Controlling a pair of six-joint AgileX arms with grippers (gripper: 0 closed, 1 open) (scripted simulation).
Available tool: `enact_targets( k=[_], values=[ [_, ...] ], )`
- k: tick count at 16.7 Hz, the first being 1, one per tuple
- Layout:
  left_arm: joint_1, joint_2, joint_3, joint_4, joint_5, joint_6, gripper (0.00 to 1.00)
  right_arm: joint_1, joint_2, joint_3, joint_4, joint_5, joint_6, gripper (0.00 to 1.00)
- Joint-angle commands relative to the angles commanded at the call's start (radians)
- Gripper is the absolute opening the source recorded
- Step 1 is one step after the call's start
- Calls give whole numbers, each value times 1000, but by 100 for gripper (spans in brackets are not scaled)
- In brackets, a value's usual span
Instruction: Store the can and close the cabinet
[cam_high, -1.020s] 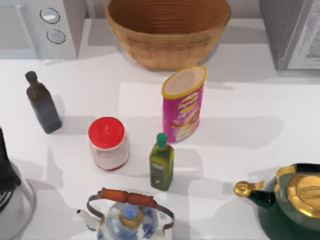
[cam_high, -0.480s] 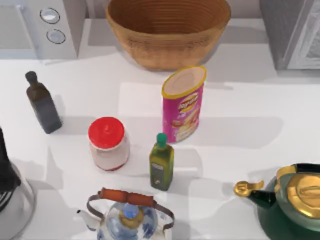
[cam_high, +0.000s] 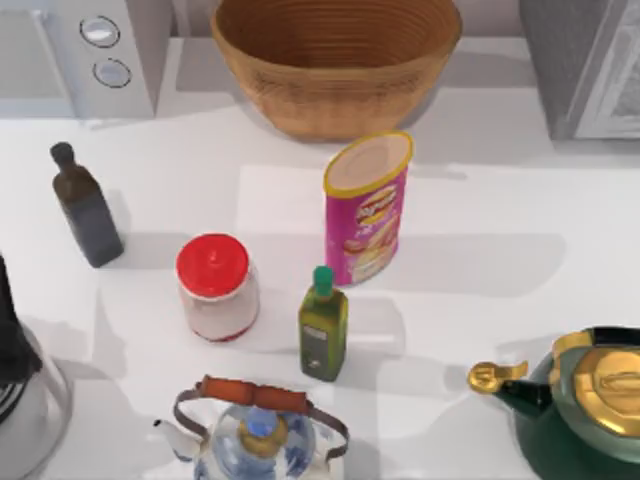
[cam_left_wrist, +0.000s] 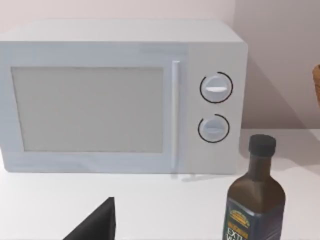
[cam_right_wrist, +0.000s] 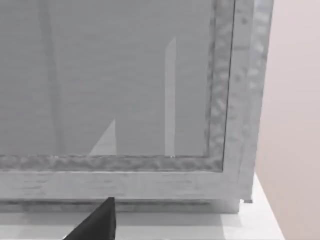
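Can: the pink chips can (cam_high: 366, 207) stands upright near the middle of the table (cam_high: 500, 200), just in front of the wicker basket (cam_high: 335, 60). No gripper touches it.
Cabinet: the grey cabinet (cam_high: 585, 65) is at the far right corner of the table in the top view, well apart from the can. The right wrist view faces its grey front (cam_right_wrist: 125, 90) from close; I cannot tell from the pictures if it is open or closed.
Left arm: a dark part of it (cam_high: 15, 340) is at the left edge of the top view, near the table's front. Its wrist camera looks at the microwave (cam_left_wrist: 120, 95) and the dark bottle (cam_left_wrist: 255, 195). I cannot tell how the jaws stand.
Right arm: its wrist camera is directed at the cabinet. I cannot tell the state of the jaws here either.
Neighbours of the can: red-lidded jar (cam_high: 215, 287), small green oil bottle (cam_high: 323, 325), two kettles (cam_high: 258, 430) (cam_high: 585, 400) at the front edge.
Done: nothing, as I judge; the can is not yet picked.
Left: grasp the can, bring it to the cabinet, place it inside, close the cabinet.
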Motion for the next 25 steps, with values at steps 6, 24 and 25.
enact_targets(
  k=[6, 24, 25],
  values=[
    [0, 0, 0, 0, 0, 0, 100, 9, -6, 200, -207, -44, 0, 100],
    [0, 0, 0, 0, 0, 0, 100, -17, -193, 1360, -1560, -29, 4, 100],
    [0, 0, 0, 0, 0, 0, 100, -19, -200, 1375, -1578, -25, 2, 100]
  ],
)
